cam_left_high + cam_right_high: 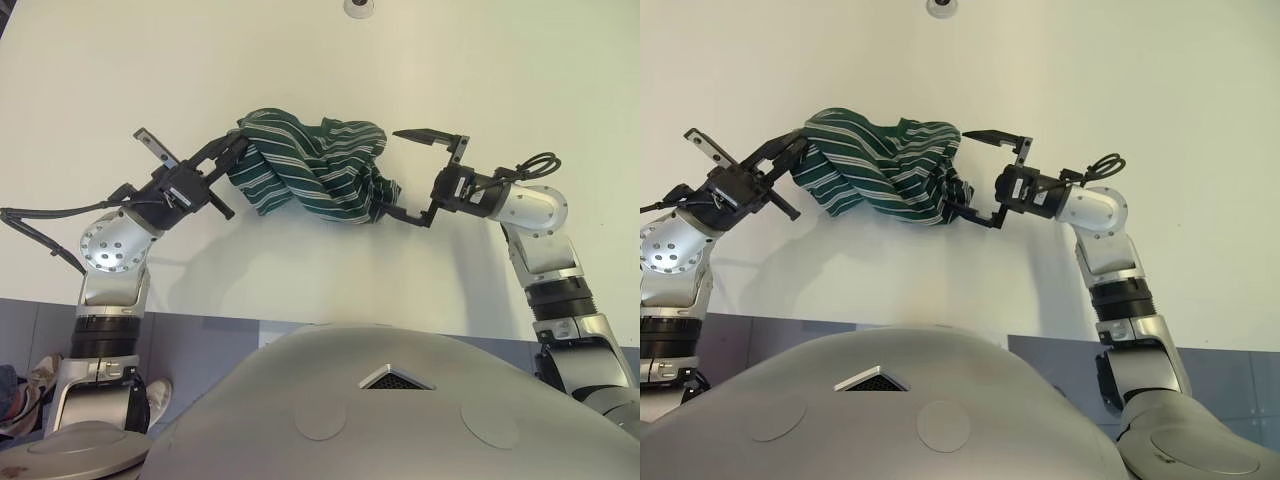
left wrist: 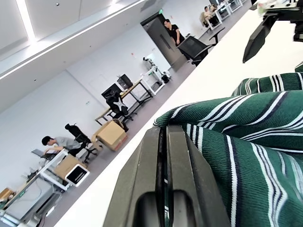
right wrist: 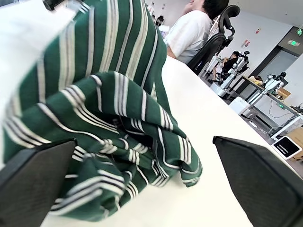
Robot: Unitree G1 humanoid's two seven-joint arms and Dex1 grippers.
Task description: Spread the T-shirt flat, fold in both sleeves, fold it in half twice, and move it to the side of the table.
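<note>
T-shirt point(image 1: 310, 165), green with white stripes, lay bunched on white table point(image 1: 300, 270), left gripper point(image 1: 232, 150) clamped on its left edge, right gripper point(image 1: 392, 172) gaped wide at its right end.

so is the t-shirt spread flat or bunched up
Bunched up: the green striped T-shirt lies in a crumpled, twisted heap on the white table. The left gripper is shut on one end.

The setting is an open-plan office or robotics lab: desks point(image 2: 103, 113), black office chairs point(image 2: 195, 47), cardboard boxes point(image 2: 111, 134) and ceiling light strips point(image 2: 24, 19) occupy the room beyond the white table point(image 1: 300, 50).
</note>
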